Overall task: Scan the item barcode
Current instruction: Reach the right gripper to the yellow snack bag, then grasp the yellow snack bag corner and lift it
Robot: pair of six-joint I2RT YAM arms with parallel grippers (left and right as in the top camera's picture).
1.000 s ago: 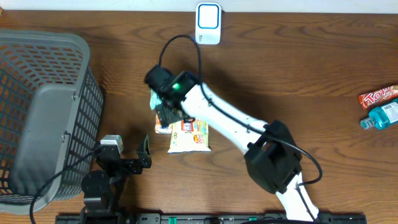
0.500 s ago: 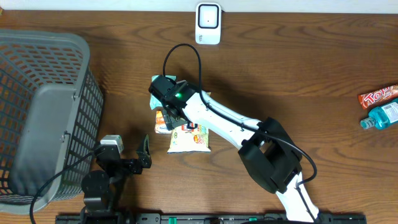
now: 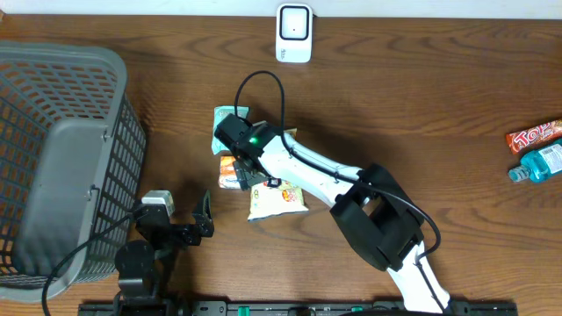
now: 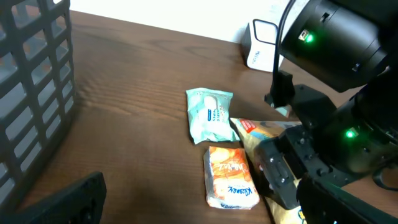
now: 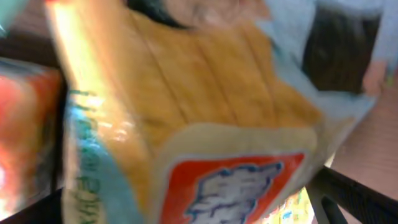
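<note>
Filling the right wrist view, blurred snack bag (image 5: 205, 124) between spread right fingers (image 5: 360, 193); left fingers (image 3: 206, 213) likewise apart.

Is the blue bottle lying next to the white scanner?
No, the blue bottle lies at the right edge beside the red candy bar, far from the white scanner.

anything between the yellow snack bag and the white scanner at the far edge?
Nothing on the table: bare wood runs from the snack bag to the scanner; the teal wipes pack and orange packet lie left of that line.
</note>
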